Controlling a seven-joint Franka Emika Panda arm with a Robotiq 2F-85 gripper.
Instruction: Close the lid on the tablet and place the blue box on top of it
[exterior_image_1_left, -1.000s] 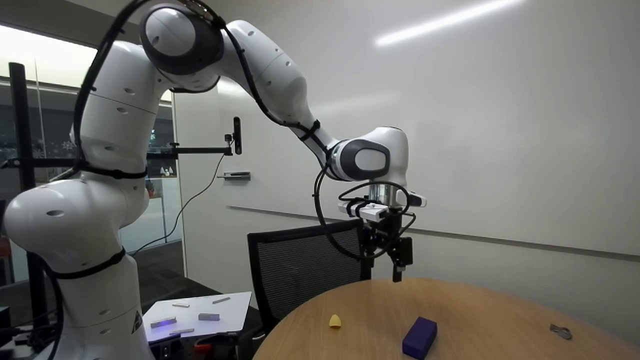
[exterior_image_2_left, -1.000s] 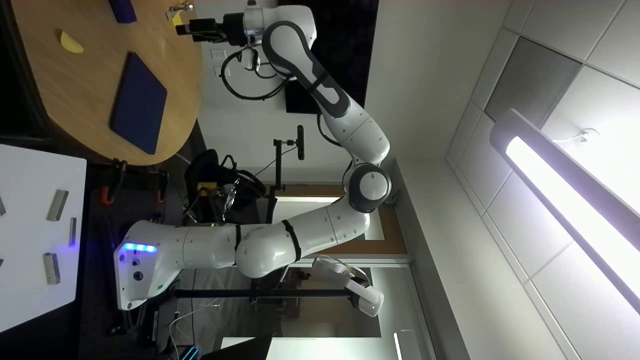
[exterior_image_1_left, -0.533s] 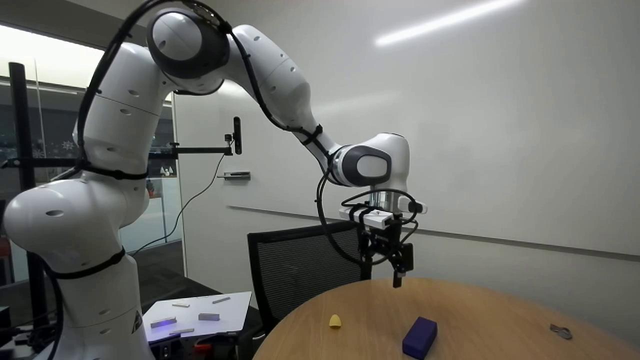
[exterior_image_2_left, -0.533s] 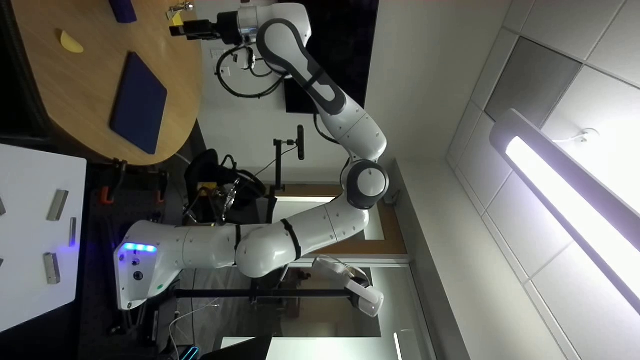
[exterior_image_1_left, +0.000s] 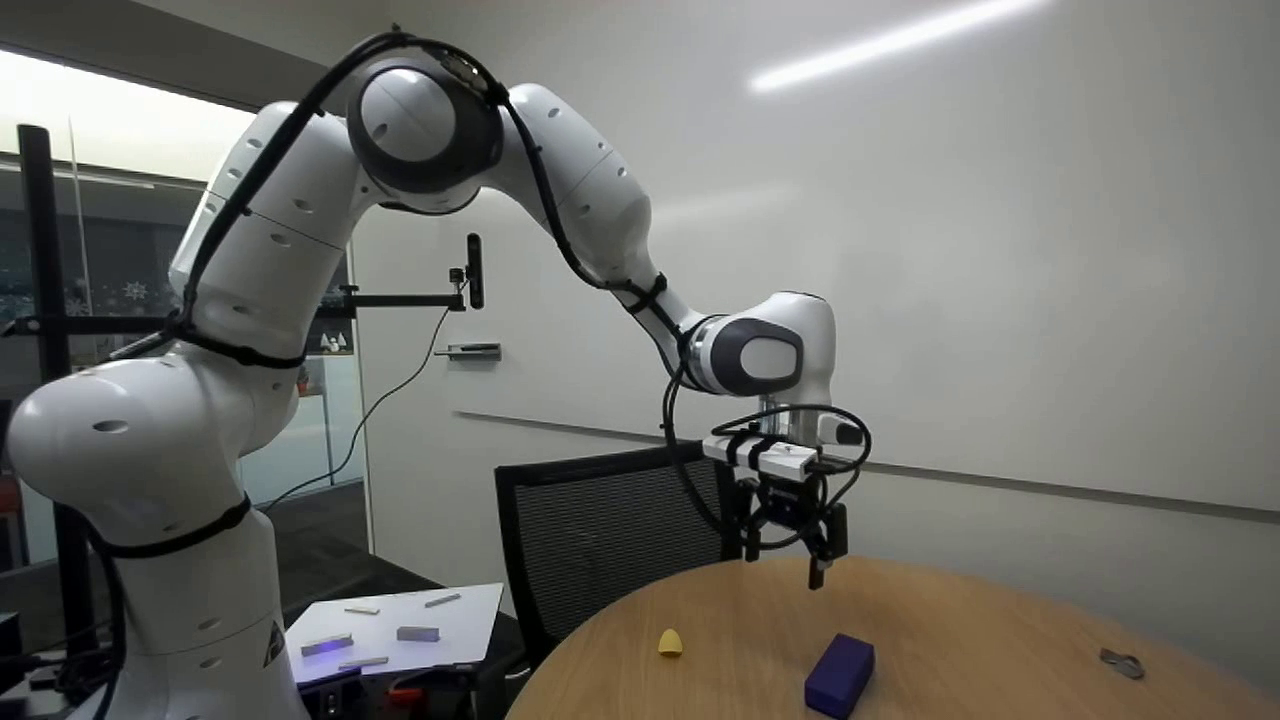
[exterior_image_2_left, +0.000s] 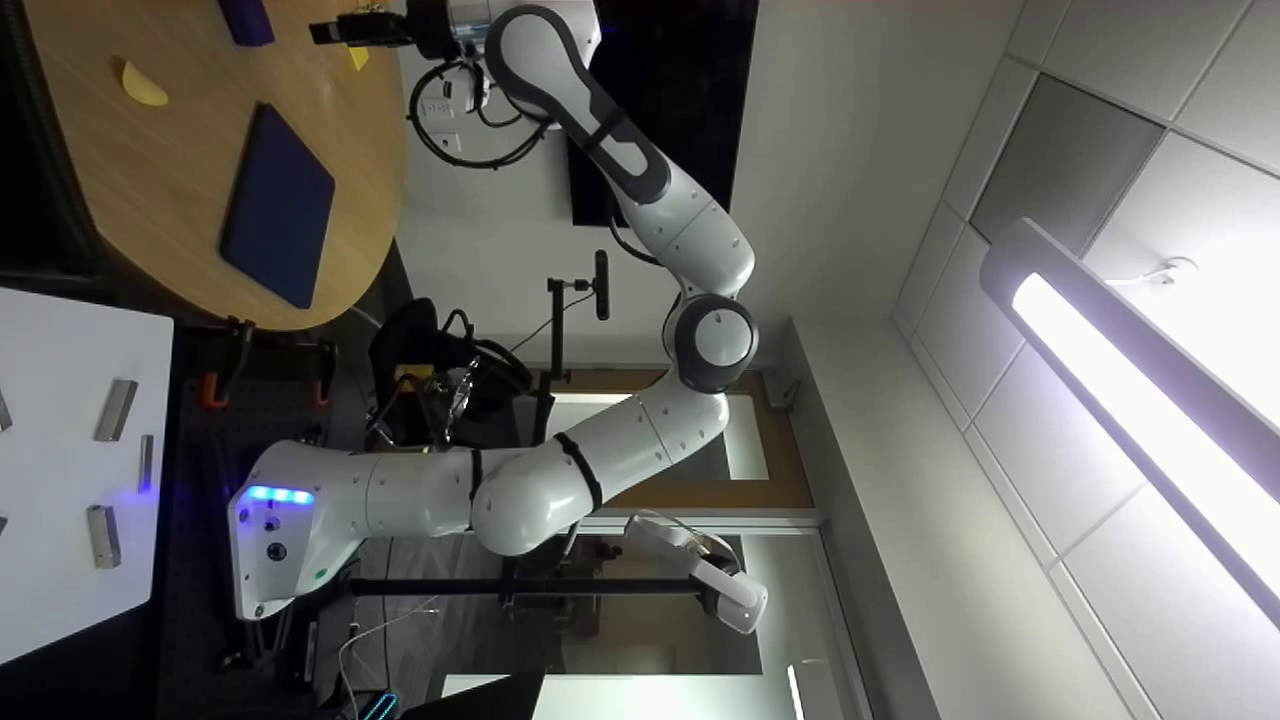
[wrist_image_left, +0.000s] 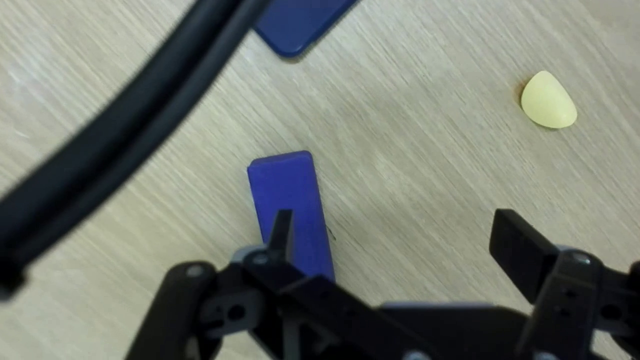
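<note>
The tablet (exterior_image_2_left: 278, 208) is navy, the box (wrist_image_left: 286, 190) indigo, the table (wrist_image_left: 425, 160) grained tan.

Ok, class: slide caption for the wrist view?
Open gripper over the table, one finger partly hiding the blue box, a yellow piece and part of the tablet higher in frame.

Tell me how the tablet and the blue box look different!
The tablet is wide and thin, but the blue box is smaller and chunkier. In the wrist view, the tablet looks navy, while the blue box looks more purple. Both are bluish with straight sides, and both lie on the table, not touching each other.
</note>
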